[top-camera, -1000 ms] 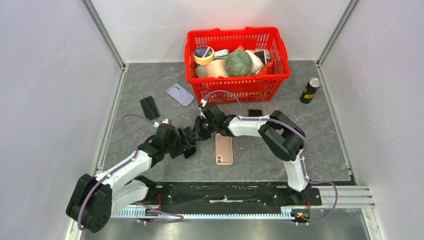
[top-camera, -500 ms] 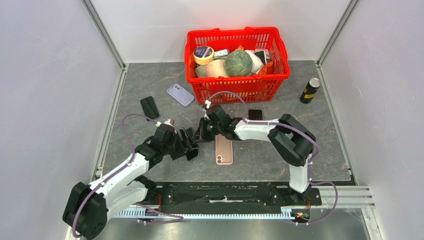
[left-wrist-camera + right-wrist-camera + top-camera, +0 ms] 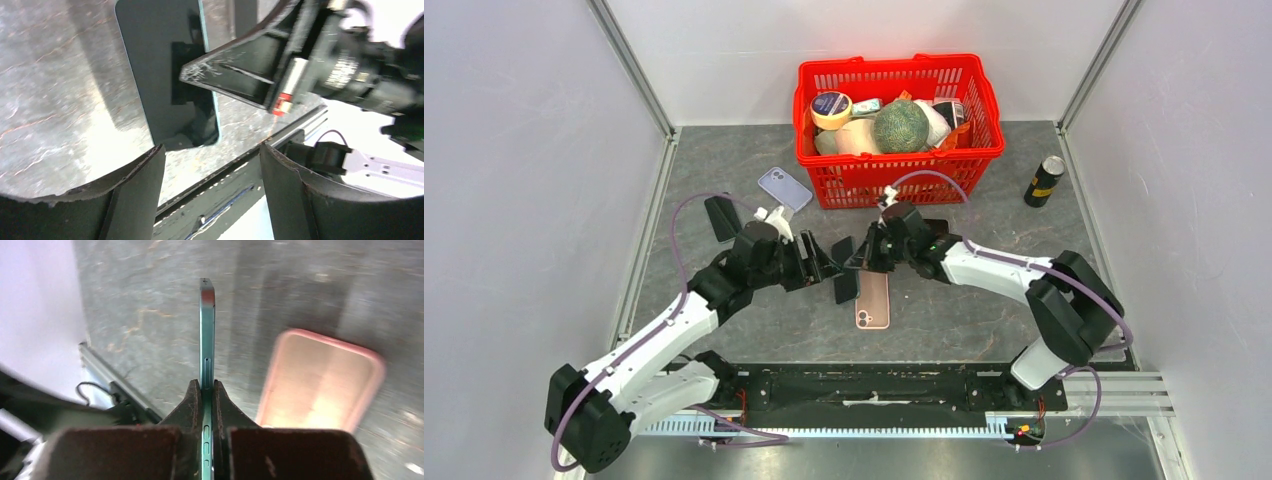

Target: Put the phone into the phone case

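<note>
Right gripper has moved right, clamped on the thin green-edged phone; left gripper stands wide apart. Red plastic basket holds a green ball.

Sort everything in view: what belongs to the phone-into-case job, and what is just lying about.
Job: phone, pinched in right claw; pink phone case; open left claw.
Lying about: red basket, can, lilac phone or case, black phone or case.

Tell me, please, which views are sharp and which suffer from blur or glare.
Top view: sharp and evenly lit. Left wrist view: the table is streaked with blur, and the upper right corner is washed out white. Right wrist view: the phone edge is crisp, the pink case blurred and glary.
</note>
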Controlling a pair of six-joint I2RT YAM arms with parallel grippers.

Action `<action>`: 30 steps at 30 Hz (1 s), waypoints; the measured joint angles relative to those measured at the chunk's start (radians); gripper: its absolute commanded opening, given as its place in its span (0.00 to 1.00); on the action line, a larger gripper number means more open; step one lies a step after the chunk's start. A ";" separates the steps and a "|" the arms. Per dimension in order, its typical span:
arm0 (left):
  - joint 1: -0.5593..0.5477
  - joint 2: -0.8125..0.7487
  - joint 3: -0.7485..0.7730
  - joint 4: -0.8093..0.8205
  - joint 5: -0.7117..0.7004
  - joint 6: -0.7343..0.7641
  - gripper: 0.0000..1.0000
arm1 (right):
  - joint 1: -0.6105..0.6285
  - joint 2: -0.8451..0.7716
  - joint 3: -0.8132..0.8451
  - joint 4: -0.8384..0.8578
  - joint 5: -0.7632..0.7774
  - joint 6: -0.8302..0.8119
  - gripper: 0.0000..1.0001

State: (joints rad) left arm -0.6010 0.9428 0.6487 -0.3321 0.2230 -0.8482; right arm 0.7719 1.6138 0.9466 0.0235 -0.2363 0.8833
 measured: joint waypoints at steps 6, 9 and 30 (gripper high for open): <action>-0.046 0.068 0.064 0.042 -0.012 0.013 0.60 | -0.082 -0.092 -0.100 -0.116 0.060 -0.030 0.00; -0.060 0.129 0.064 0.031 -0.075 0.012 0.40 | -0.102 -0.153 -0.130 -0.171 0.080 -0.044 0.00; -0.230 0.517 0.048 0.160 -0.302 -0.048 0.05 | -0.108 -0.225 -0.251 -0.158 0.087 -0.030 0.00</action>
State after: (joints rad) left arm -0.8310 1.4593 0.6964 -0.1722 -0.0788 -0.8963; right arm 0.6636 1.3884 0.6960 -0.1349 -0.1490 0.8536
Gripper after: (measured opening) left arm 0.067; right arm 0.039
